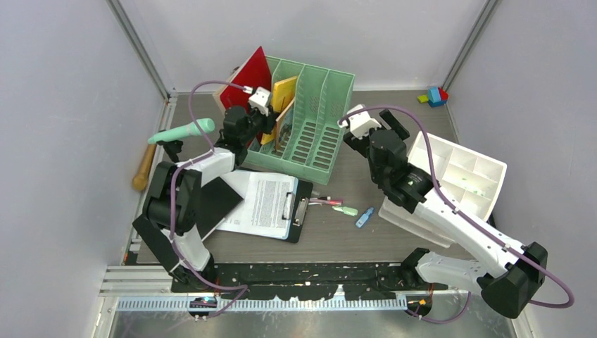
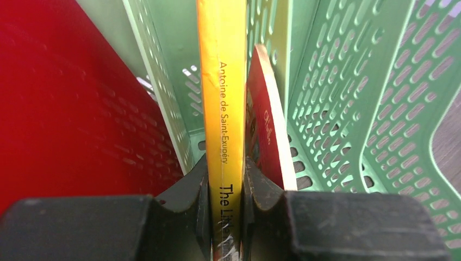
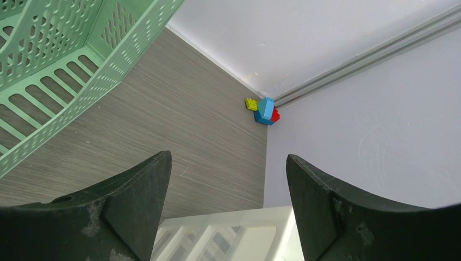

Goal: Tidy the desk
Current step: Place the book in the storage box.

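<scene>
The desk (image 1: 338,239) is a grey-brown wood-grain top. A mint-green file rack (image 1: 317,120) stands at its back. My left gripper (image 1: 266,123) is shut on the spine of a thin yellow book (image 2: 220,109), which stands upright in the rack's second slot (image 2: 348,109) from the left. A red-covered book (image 2: 266,136) leans right beside it. A red folder (image 2: 70,109) stands in the rack's leftmost slot. My right gripper (image 3: 228,163) hangs open and empty above the edge of a white drawer unit (image 1: 464,172).
A clipboard with papers (image 1: 264,204) and a black sheet (image 1: 215,201) lie at the front left. Pens (image 1: 327,203), a green eraser (image 1: 345,210) and a small blue item (image 1: 364,217) lie mid-desk. Toy blocks (image 3: 265,111) sit in the back right corner. A mint-handled tool (image 1: 183,132) lies at the left.
</scene>
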Motion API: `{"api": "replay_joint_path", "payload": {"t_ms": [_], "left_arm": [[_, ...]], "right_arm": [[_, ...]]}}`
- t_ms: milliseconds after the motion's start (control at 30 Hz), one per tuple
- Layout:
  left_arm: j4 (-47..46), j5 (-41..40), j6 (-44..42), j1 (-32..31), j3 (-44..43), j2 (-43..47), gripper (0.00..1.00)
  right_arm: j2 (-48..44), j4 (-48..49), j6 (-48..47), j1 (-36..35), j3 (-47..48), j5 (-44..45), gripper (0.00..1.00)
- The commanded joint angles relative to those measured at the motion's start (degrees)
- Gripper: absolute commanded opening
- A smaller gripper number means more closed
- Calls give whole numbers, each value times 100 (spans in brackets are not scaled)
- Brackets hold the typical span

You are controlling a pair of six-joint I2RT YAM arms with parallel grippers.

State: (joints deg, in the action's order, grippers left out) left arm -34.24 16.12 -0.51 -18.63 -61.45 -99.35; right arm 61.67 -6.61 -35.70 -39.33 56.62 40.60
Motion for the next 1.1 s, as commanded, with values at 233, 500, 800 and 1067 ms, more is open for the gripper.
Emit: {"api": "replay_joint_path", "payload": {"t_ms": [233,500,800,1067], "left_arm": [[-2338,-537,381,-70,194,-321,3],[-3020,-1128,339,-123,354,-585,17],[-3206,-869,244,-141,722,-559,51],[-2929,-676,84,-141,768,-224,36]], "right_arm": [[-237,51,159,77,-125,-148,83],[-176,3,172,96,-107,-187,83],[-120,-64,199,102,-72,-231,83],[-129,-108,243,104,-111,-253,83]]}}
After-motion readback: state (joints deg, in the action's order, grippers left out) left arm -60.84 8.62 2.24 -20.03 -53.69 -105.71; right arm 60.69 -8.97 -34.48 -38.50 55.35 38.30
